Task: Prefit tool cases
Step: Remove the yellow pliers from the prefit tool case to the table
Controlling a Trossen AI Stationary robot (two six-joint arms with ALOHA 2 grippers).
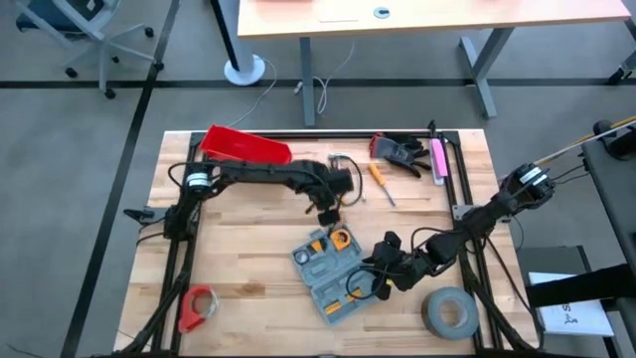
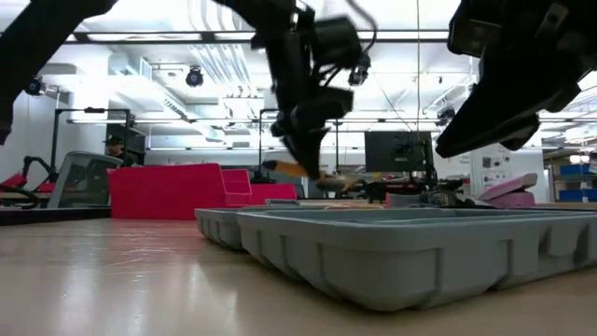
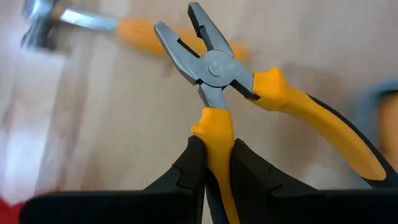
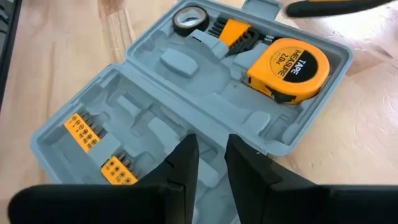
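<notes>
Bright, even overhead light; low view backlit with arms silhouetted, hammer [image 3: 46, 28] blurred in left wrist view

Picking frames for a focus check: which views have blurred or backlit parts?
Left wrist view: pliers sharp, hammer behind them blurred. Low view: arms backlit into silhouettes, near case wall soft. Right wrist view: tape measure crisp.

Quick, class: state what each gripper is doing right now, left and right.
Left gripper: closed on one yellow handle of the pliers.
Right gripper: holds nothing, fingers slightly apart above the open tool case.
</notes>
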